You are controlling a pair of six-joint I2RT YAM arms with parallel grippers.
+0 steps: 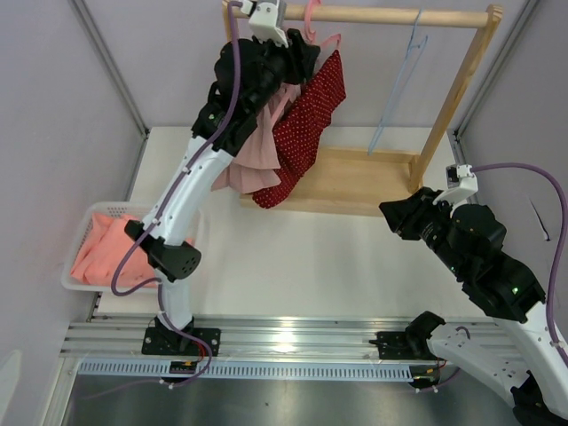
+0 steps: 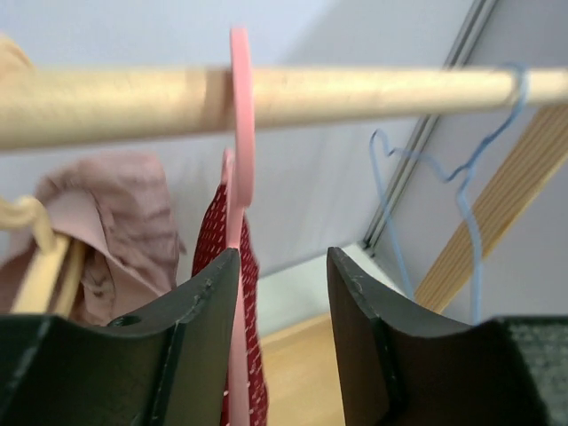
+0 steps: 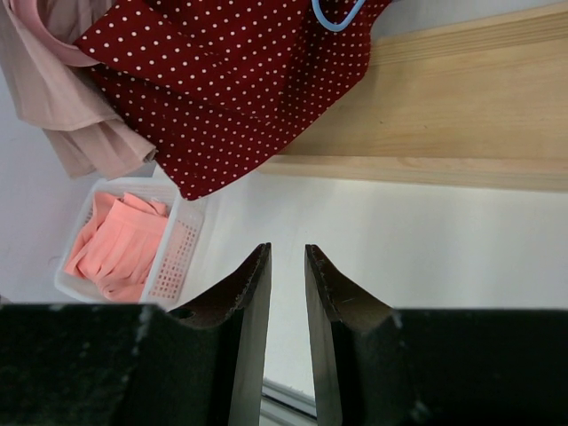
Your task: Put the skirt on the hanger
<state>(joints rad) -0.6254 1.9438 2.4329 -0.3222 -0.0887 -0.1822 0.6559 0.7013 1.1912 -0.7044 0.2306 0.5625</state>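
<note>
At upper centre, left gripper [image 2: 282,266] released beside pink hanger [image 2: 241,115] holding the red dotted skirt [image 1: 306,133]; right gripper [image 3: 286,257] slightly parted, empty.

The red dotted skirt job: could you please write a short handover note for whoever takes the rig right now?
Left gripper: jaws open at the pink plastic hanger's hook, holding nothing.
Right gripper: jaws narrowly apart, empty, high over the table.
The red white-dotted skirt hangs on that hanger from the round wooden rail, beside a pale pink garment.
Done: skirt hung. Left: likely just back the left arm away.
</note>
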